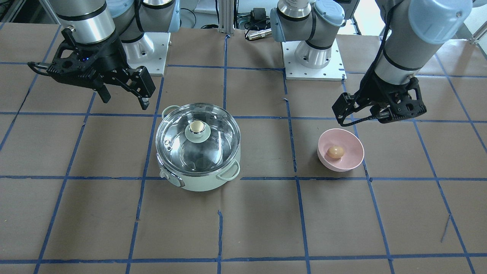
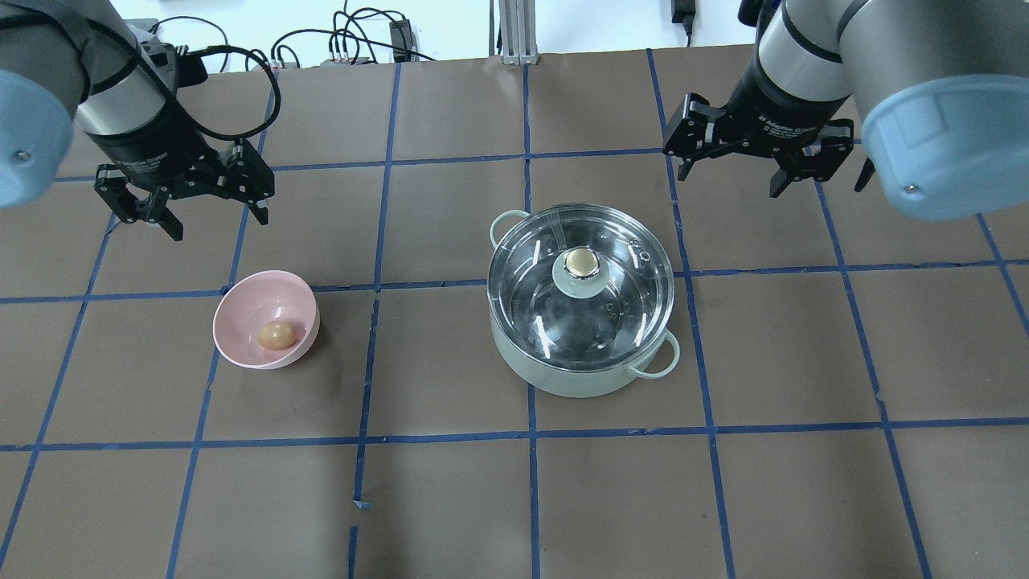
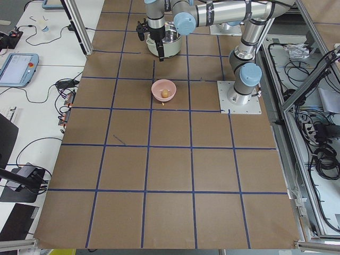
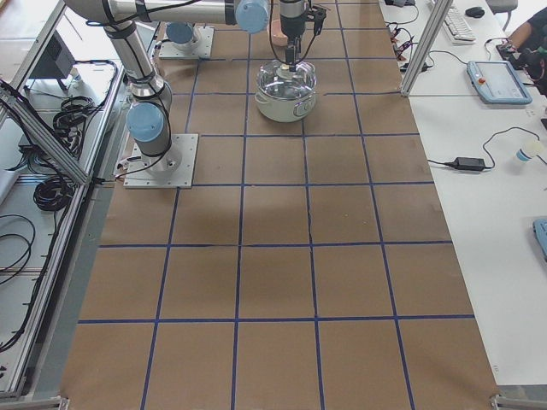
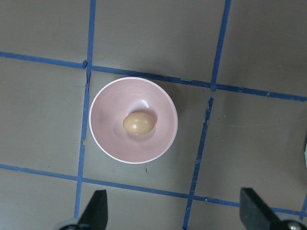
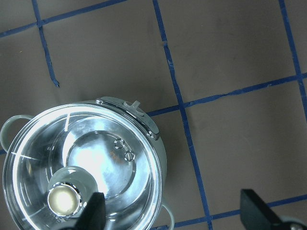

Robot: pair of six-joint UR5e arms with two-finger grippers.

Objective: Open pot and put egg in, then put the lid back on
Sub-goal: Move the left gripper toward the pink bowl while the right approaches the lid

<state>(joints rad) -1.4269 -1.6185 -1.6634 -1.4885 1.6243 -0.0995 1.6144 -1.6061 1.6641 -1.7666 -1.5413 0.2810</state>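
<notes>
Egg (image 2: 276, 335) in bowl (image 2: 248, 301), near left claw (image 2: 217, 225)

Table top: you had it covered in brown paper (image 1: 243, 228), with the seams between sheets showing.
Grid: blue tape (image 1: 76, 177) ran in squares across the paper, and one short strip (image 1: 220, 224) stopped mid-square.
Bench, one end: your white bench (image 3: 58, 53) carried a teach pendant (image 3: 17, 68) and trailing leads.
Bench, other end: the far bench (image 4: 479, 222) held a second pendant (image 4: 496, 83), a black power brick (image 4: 468, 162) and a cup (image 4: 530, 152).
Frame: an aluminium post (image 3: 79, 26) stood at the table's edge.
Side channel: cable bundles (image 3: 319, 143) lay beside the table.
Light: it was even, with soft shadows on the paper and glare beyond the far edge.
</notes>
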